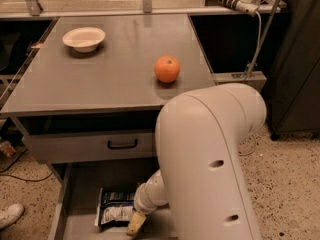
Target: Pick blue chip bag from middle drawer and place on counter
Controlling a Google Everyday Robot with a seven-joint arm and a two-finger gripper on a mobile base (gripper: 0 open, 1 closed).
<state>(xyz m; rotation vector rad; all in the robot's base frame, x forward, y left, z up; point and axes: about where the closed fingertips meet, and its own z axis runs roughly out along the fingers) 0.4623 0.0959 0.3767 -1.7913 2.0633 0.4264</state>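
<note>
The blue chip bag (114,208) lies flat on the floor of the open middle drawer (85,184), dark blue with white patches. My gripper (136,224) reaches down into the drawer at the bag's right edge; one tan finger tip shows beside the bag. The big white arm covers the drawer's right half. The grey counter (110,69) stands above, with an orange (167,69) and a white bowl (84,38) on it.
A grey drawer front with a black handle (122,144) sits shut just above the open drawer. A white cable and post (255,29) stand to the counter's right. A shoe (10,215) shows on the speckled floor at left.
</note>
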